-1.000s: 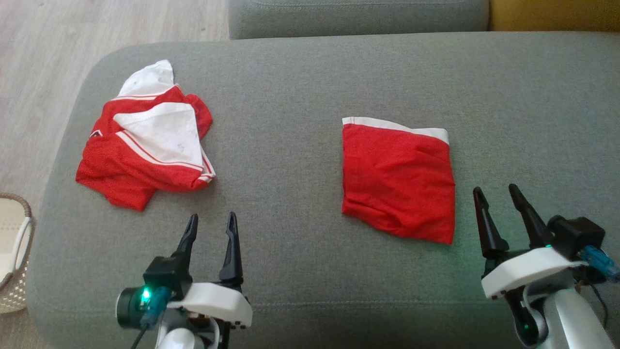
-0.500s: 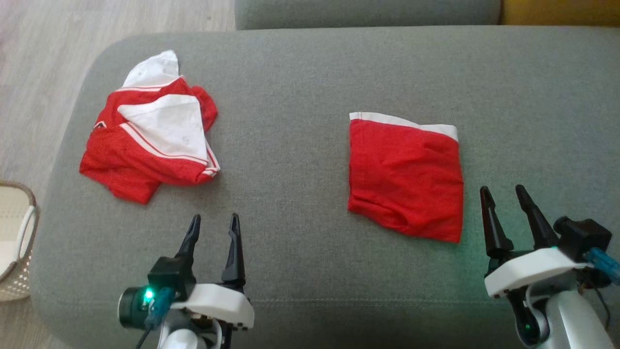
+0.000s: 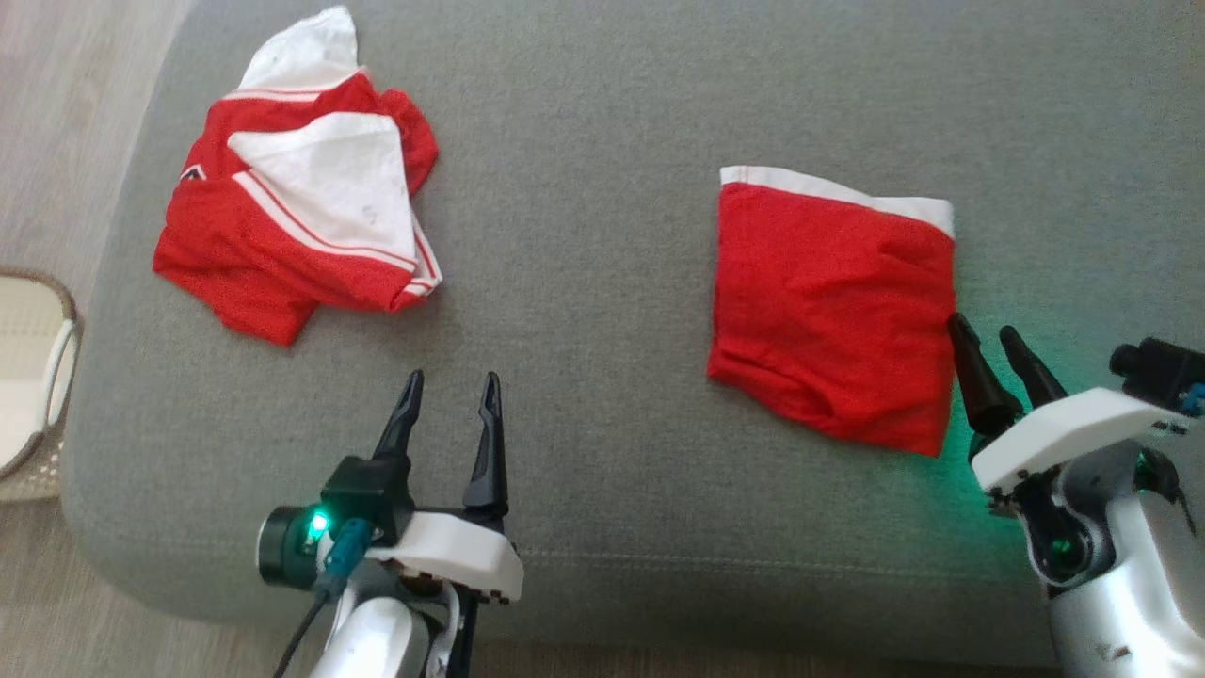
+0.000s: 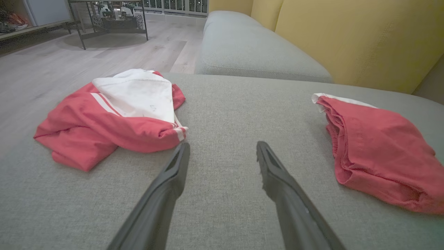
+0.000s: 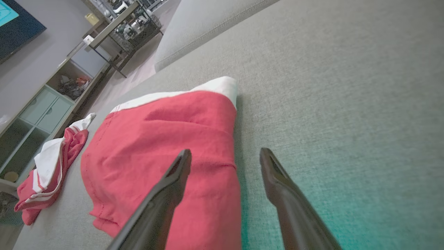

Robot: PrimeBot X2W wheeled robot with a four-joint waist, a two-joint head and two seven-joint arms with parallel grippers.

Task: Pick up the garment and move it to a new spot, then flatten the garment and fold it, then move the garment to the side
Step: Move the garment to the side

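Folded garment (image 3: 833, 301): red, white band along one edge. Crumpled jersey (image 3: 292, 217): red, white panels, thin white stripes. Sofa seat (image 3: 584, 141): grey weave. Sofa back (image 4: 347, 41): mustard yellow. Basket (image 3: 28, 466): cream, brown rim. Floor (image 3: 56, 94): pale wood

The left jaws are two long, tapering matte-black fingers (image 3: 489, 447) on a white plastic wrist shell (image 3: 452, 565) edged with small dark holes. Beside it sits a black cylindrical camera (image 3: 287, 557) lit green, with a blue plug (image 3: 344, 557) and a dark cable (image 3: 303, 633). The right jaws have like black fingers (image 3: 979, 381), a white shell (image 3: 1064, 438), a black camera block (image 3: 1153, 365) and a glossy silver forearm (image 3: 1120, 612).
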